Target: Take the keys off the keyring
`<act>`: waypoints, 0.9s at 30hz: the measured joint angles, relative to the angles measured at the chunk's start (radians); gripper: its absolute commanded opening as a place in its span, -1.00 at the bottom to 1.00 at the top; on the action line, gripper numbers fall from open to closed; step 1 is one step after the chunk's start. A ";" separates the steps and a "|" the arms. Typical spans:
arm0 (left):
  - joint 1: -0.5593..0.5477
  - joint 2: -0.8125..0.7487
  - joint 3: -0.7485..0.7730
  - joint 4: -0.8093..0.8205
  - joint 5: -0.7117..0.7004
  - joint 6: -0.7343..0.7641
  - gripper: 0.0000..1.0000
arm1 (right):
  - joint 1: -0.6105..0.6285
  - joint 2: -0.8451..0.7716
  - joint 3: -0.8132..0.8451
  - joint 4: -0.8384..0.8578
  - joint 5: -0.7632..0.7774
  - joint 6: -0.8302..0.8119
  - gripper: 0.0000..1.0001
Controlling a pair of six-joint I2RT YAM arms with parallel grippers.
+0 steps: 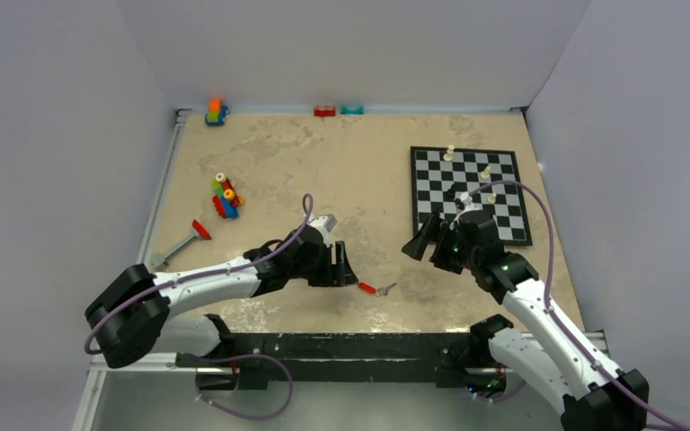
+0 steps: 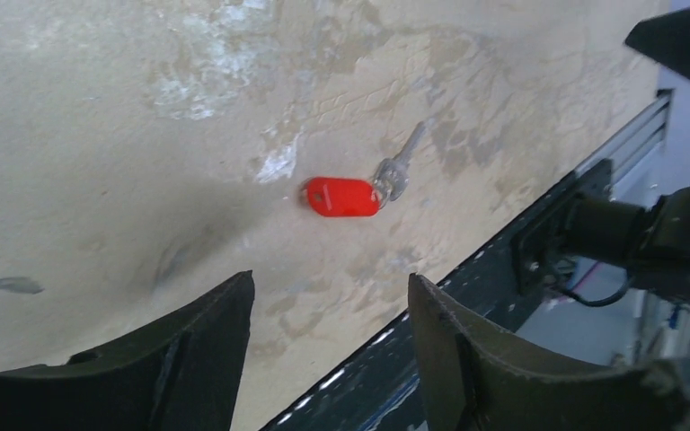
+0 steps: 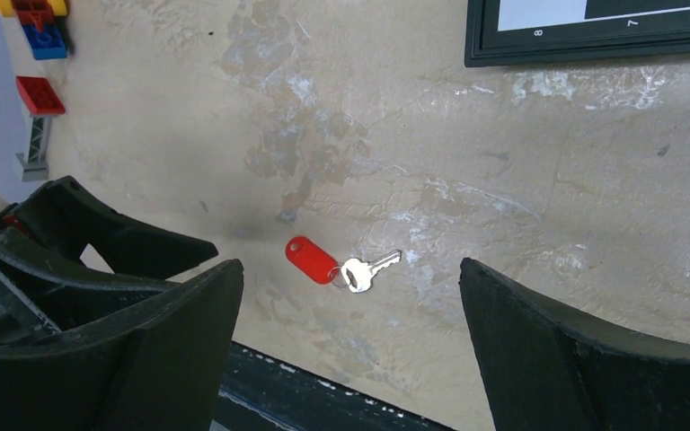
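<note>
**Operator:** Your left arm point(image 1: 207, 283) and right arm point(image 1: 539, 314) sit nearest the top camera. What are they doing?

**Guide:** Your left end effector point(image 1: 349, 268) hangs low over the bench point(image 1: 323, 171), fingers apart, gripping nothing. Your right end effector point(image 1: 429, 251) waits at 2 o'clock from the keys point(image 1: 373, 288), spread wide and bare.

**Operator:** Where exactly are they?

**Guide:** They lie flat near the bench's 6 o'clock edge, just beside the left fingertips, at their 4 o'clock. In the left wrist view the silver key point(image 2: 404, 157) points to 1 o'clock from the red tag point(image 2: 341, 197). The keyring point(image 2: 382, 190) joins them.

**Operator:** How do I grip well?

**Guide:** I'd straddle the tag's long sides squarely and close gently, since it looks likely to skid. Leave the ring and key exposed for your right side.
</note>
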 measured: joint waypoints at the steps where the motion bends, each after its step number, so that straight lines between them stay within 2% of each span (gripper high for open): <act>1: 0.000 0.013 -0.005 0.032 0.010 -0.024 0.25 | 0.000 -0.004 -0.006 0.001 0.000 0.002 0.89; 6: 0.000 0.090 -0.037 0.179 0.057 -0.168 0.17 | 0.000 -0.002 -0.020 0.005 -0.001 0.006 0.89; 12: -0.007 0.161 -0.039 0.193 0.065 -0.281 0.07 | 0.000 0.000 -0.020 0.014 0.000 0.007 0.89; 21: -0.013 0.312 -0.038 0.344 0.132 -0.378 -0.04 | 0.000 0.020 -0.021 0.024 -0.001 0.007 0.89; 27: -0.013 0.357 -0.031 0.402 0.151 -0.409 -0.26 | 0.000 0.020 -0.021 0.027 0.000 0.007 0.89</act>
